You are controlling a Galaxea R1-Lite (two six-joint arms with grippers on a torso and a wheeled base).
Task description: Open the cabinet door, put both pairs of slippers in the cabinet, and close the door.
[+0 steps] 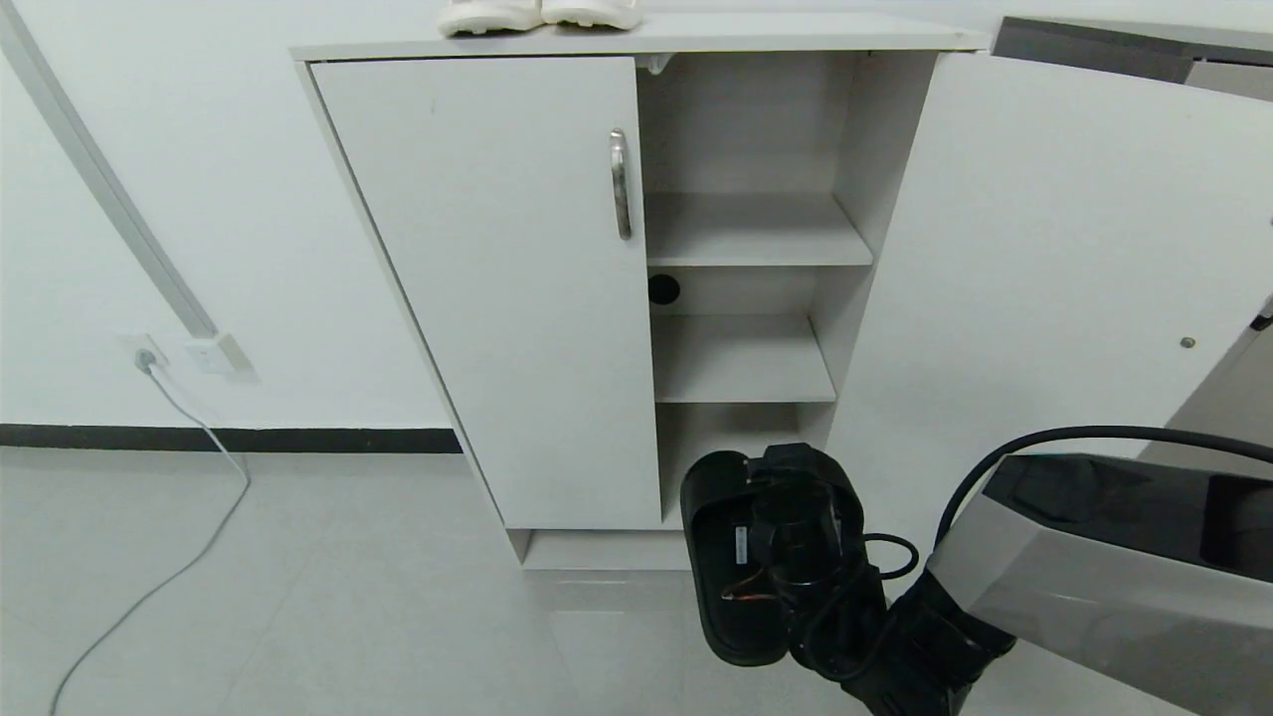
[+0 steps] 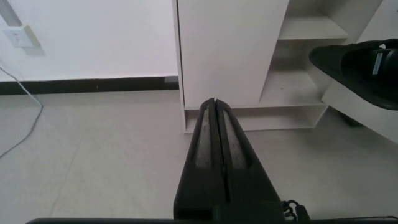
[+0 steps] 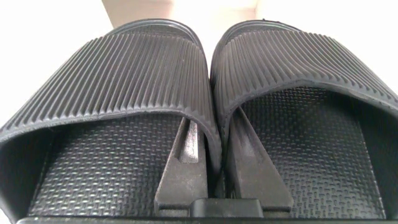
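- cabinet [image 1: 477,298]: white, standing against the wall; left door [image 1: 497,378] closed, with an upright metal handle [image 1: 620,184] at its inner edge; right door [image 1: 1054,278] swung wide open, baring three shelf compartments one above another.
- black slippers [image 1: 724,582]: a ribbed-strap pair held side by side off the floor [image 1: 348,617], toes toward the cabinet, just before the lowest open compartment; whether they have passed its front edge cannot be told.
- label [image 1: 741,545]: a small white strip on the insole of the slipper in view; its print is too small to read. no other writing is legible on the cabinet or wall.
- right gripper [image 3: 214,155]: clamped on the black slippers, one finger inside each slipper, pinching the two adjoining strap walls together.
- right arm: enters from the near right and slopes up toward the cabinet, cables looping round the wrist.
- left gripper [image 2: 214,109]: fingers pressed together, holding nothing, low over the floor and aimed at the foot of the closed left door.
- white slippers [image 1: 542,14]: a pair on top of the cabinet, above the left door.
- wall socket [image 1: 144,355]: left of the cabinet, with a grey cable [image 1: 189,567] trailing down to the floor.
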